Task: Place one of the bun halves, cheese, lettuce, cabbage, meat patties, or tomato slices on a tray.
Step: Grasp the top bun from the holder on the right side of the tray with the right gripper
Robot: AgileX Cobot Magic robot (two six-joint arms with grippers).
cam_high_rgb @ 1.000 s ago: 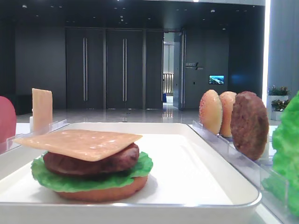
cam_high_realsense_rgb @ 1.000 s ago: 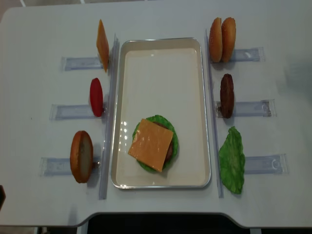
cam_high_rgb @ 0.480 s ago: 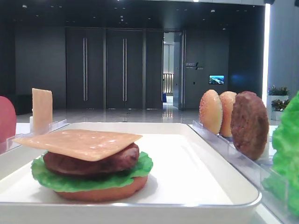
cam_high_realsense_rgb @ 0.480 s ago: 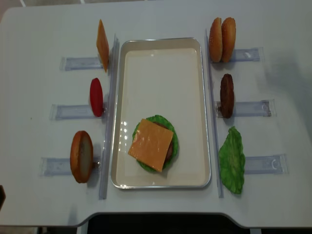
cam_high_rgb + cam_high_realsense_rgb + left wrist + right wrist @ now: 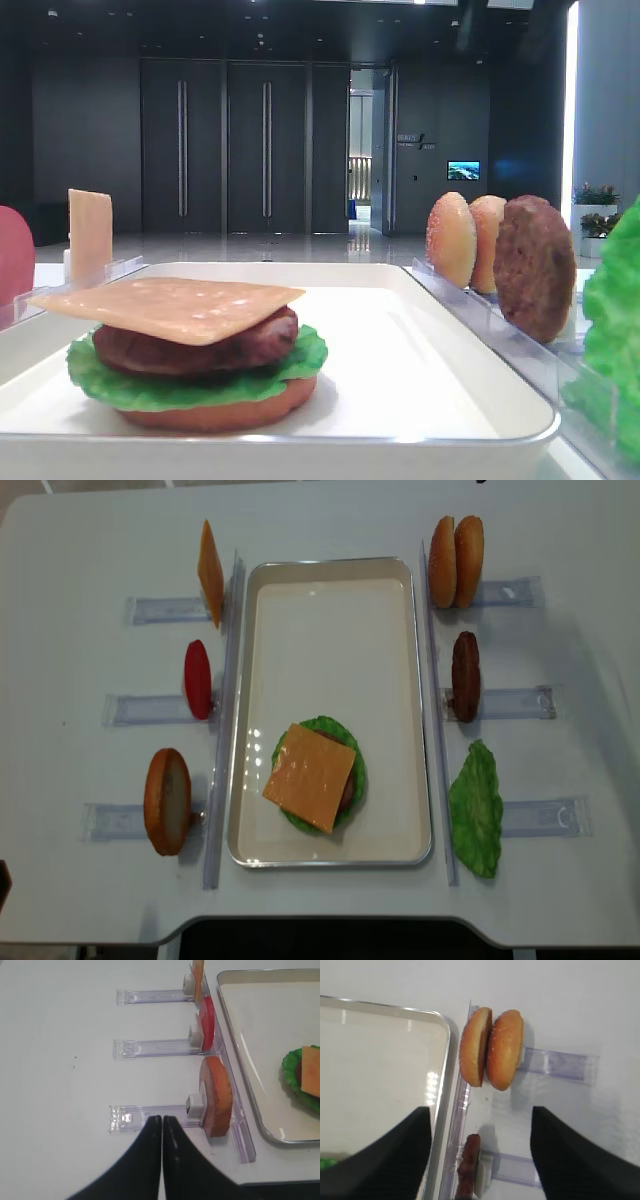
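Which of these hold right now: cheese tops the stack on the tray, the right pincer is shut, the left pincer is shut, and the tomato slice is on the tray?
1. A cheese slice tops the stack on the tray. True.
2. The right pincer is shut. False: its fingers stand wide apart above the two bun halves in their rack.
3. The left pincer is shut. True: its fingers meet, holding nothing.
4. The tomato slice lies on the tray. False: it stands upright in a clear rack left of the tray.
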